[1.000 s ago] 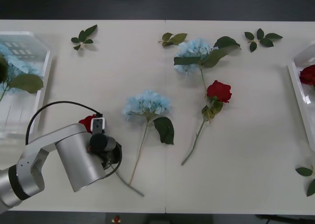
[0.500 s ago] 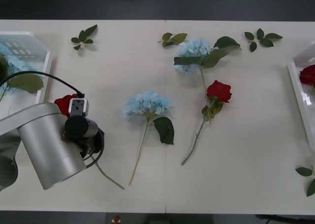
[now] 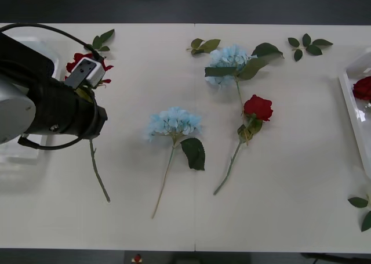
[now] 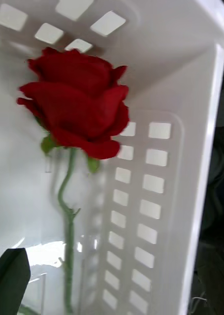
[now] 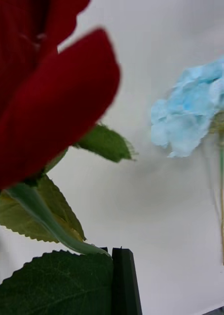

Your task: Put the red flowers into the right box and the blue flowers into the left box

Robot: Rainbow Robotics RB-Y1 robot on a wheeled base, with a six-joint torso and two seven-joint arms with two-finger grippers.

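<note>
A robot test room or lab is suggested more than a home or a flower shop. A wide, plain white table (image 3: 278, 206) is seen, made of two parts joined by a seam in the middle, and behind its far edge only a dark floor is visible. Artificial flowers and loose leaf sprigs (image 3: 306, 46) are laid out apart from each other on the table. A white plastic box (image 3: 355, 116) with a perforated wall is placed at the table's right edge.
</note>
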